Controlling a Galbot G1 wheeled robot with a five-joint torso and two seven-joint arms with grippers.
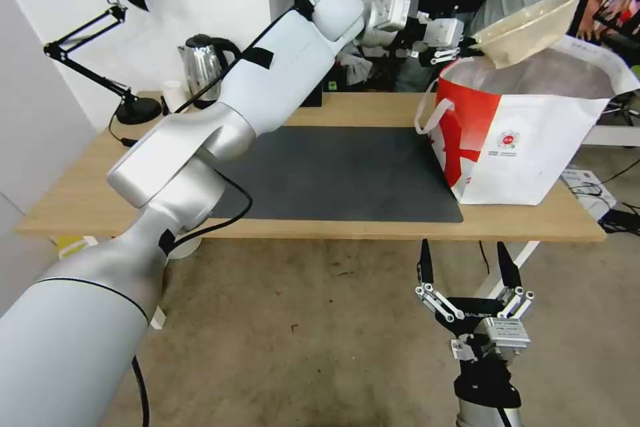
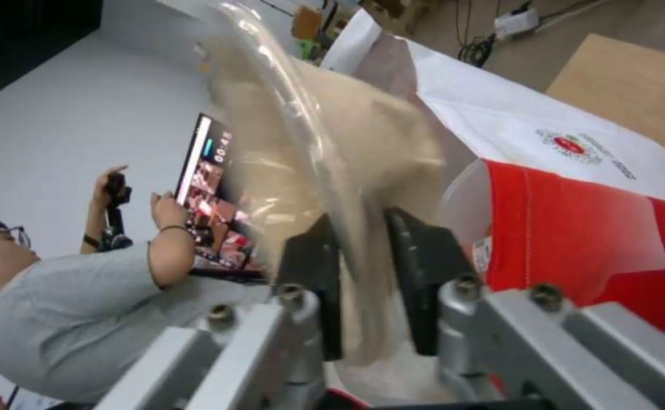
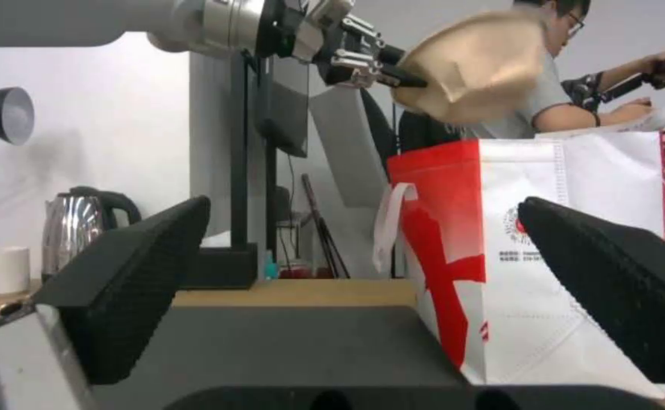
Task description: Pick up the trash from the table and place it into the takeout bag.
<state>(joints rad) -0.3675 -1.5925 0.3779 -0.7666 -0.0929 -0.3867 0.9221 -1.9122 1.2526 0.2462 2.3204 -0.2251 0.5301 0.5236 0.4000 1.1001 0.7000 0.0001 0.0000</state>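
- Left pincer reaches across the worktop and pinches the shallow beige bowl by its rim, one finger inside the wall and one outside, as the left wrist view shows.
- Bowl hangs tilted above the open mouth of the takeout bag, which stands at the right end of the dark grey mat.
- Thin walls and its ease in a rim pinch suggest the bowl is light and a little flexible; the rim looks the only sound place to hold it, and too hard a squeeze could buckle it.
- Soft bag walls may sag, so the bowl should be released well inside the mouth.
- Right pincer waits in front of the worktop's front edge, above table height, fingers spread wide and empty.
- Steel kettle stands at the far left.
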